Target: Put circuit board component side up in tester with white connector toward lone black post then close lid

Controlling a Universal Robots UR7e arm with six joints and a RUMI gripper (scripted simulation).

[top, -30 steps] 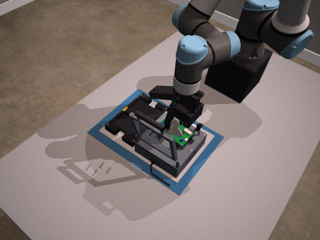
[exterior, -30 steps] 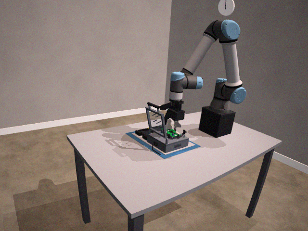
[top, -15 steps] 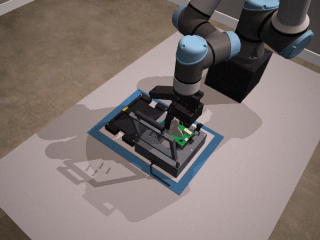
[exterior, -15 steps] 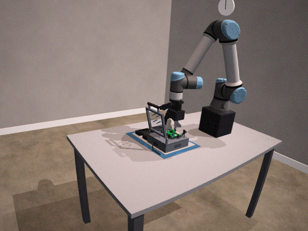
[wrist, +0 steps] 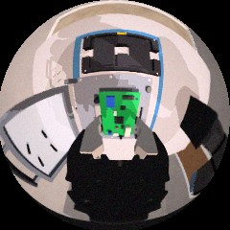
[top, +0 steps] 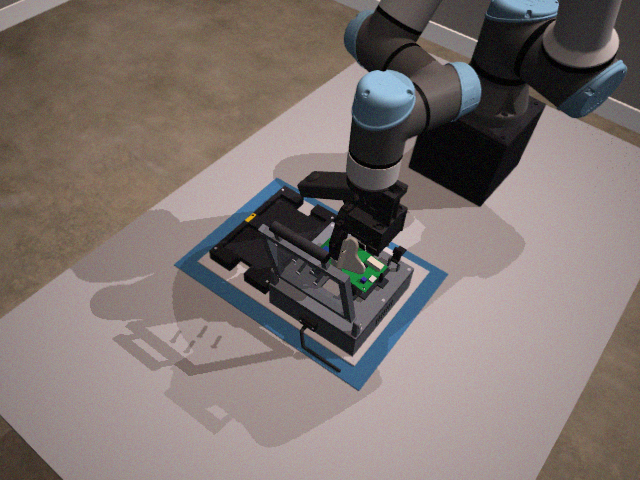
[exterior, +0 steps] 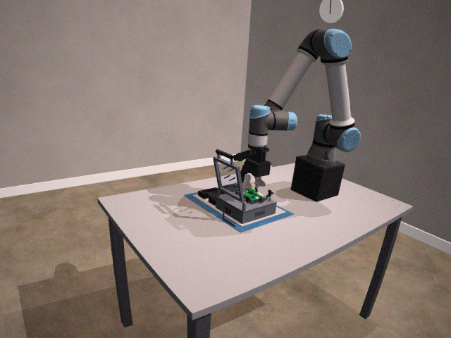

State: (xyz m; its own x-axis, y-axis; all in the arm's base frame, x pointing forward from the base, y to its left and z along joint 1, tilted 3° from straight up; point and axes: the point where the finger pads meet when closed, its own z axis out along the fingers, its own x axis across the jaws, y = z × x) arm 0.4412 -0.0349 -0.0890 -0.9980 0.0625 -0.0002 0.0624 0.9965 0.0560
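The green circuit board (top: 364,283) (exterior: 251,196) (wrist: 120,112) is component side up at the bed of the grey tester (top: 382,304) (exterior: 254,213). I cannot tell if it rests fully on the bed. Its white connector (top: 376,263) points toward the lone black post (top: 398,255) (exterior: 269,191). My gripper (top: 345,258) (exterior: 253,185) (wrist: 118,116) comes straight down and is shut on the board's connector end. The tester's lid (top: 345,297) (exterior: 215,170) (wrist: 38,134) stands open, tilted up on the side away from the post. The empty black tray (top: 268,222) (exterior: 206,194) (wrist: 101,48) lies behind the tester.
Tester and tray sit inside a blue outline (top: 403,330) on the table. A black latch lever (top: 315,346) sticks out at the tester's front. The arm's black base block (top: 475,155) (exterior: 316,178) stands behind and to the right.
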